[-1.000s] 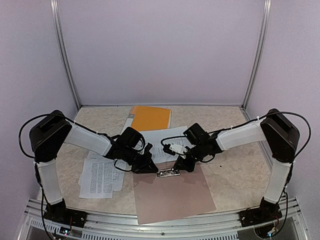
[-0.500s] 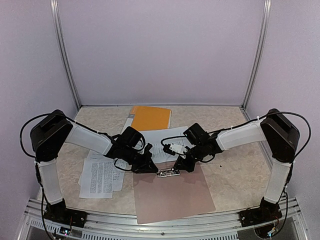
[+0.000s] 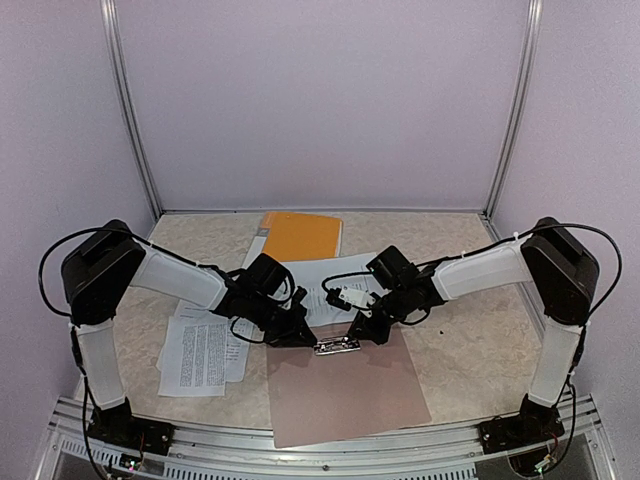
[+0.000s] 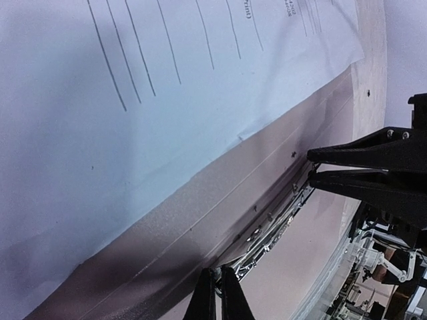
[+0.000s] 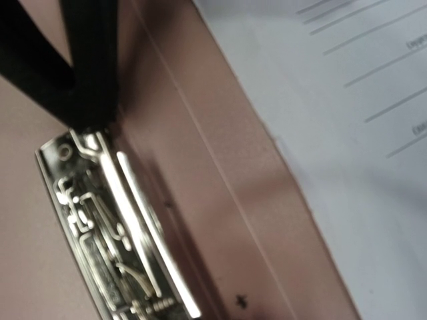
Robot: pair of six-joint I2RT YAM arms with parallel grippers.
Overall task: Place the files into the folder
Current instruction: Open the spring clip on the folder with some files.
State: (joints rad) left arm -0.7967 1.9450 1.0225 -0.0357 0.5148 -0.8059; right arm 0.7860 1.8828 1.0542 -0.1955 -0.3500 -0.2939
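Observation:
The taupe folder (image 3: pixel 345 390) lies open at the table's near middle, its metal clip (image 3: pixel 337 346) along the top edge. My left gripper (image 3: pixel 303 338) is shut, tips at the clip's left end (image 4: pixel 215 280). My right gripper (image 3: pixel 358 335) meets the right end; the left wrist view shows its fingers (image 4: pixel 360 150) almost together beside the clip (image 4: pixel 280 213). One sheet of the files (image 3: pixel 312 272) lies just behind the folder, overlapping its edge (image 4: pixel 133 100). More files (image 3: pixel 197 352) are stacked at the left. My right wrist view shows the clip (image 5: pixel 113 233) and the left fingers (image 5: pixel 73 60), not its own.
An orange folder (image 3: pixel 298 237) lies at the back of the table, behind the sheet. Metal frame posts stand at both back corners, and a rail runs along the near edge by the arm bases.
My left gripper has shut the last little bit and edged slightly right toward the clip. The right arm, the folder and the papers have not moved.

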